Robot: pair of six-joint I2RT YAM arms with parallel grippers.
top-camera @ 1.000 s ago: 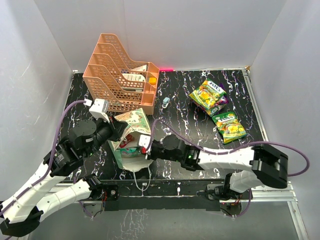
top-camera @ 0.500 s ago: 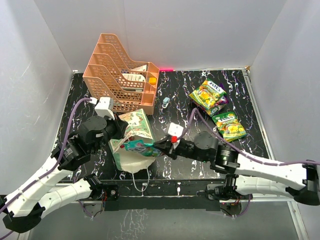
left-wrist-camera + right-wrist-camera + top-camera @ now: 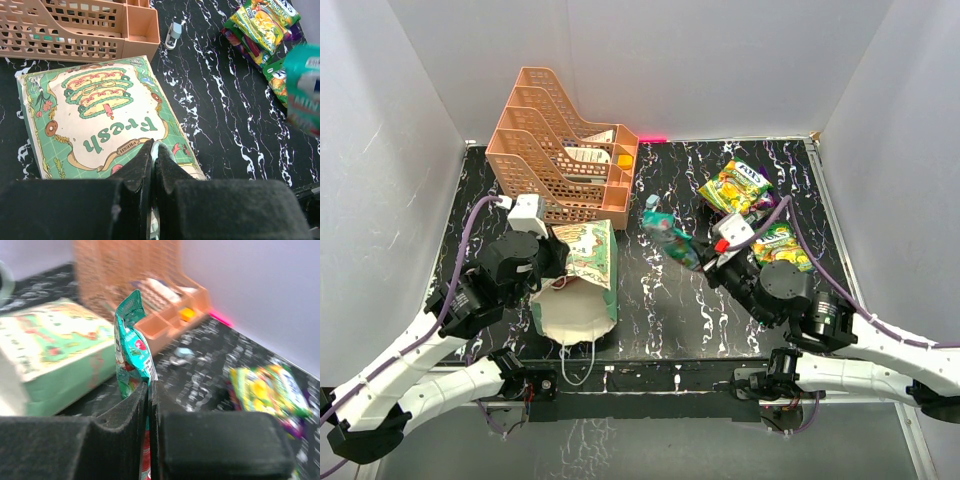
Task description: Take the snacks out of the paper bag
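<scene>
The mint-green paper bag (image 3: 588, 252) lies on its side with its cream mouth toward the near edge. My left gripper (image 3: 556, 262) is shut on the paper bag's (image 3: 95, 115) upper rim, jaws (image 3: 152, 146) pinched together on the paper. My right gripper (image 3: 706, 256) is shut on a teal snack packet (image 3: 670, 236) and holds it in the air right of the bag. In the right wrist view the teal packet (image 3: 132, 352) sticks up from the closed jaws (image 3: 148, 386). Yellow-green snacks (image 3: 738, 188) lie at the back right, with a purple one partly beneath them.
An orange lattice tray rack (image 3: 565, 150) stands at the back left, just behind the bag. A small pale blue-white object (image 3: 173, 35) lies on the black marbled table (image 3: 640, 300) beside the rack's corner. The bag's white string handle (image 3: 580, 362) trails over the near edge.
My right gripper has drawn the teal packet out of the bag's mouth and carried it up and to the right. The left gripper has kept its hold on the bag's rim.
</scene>
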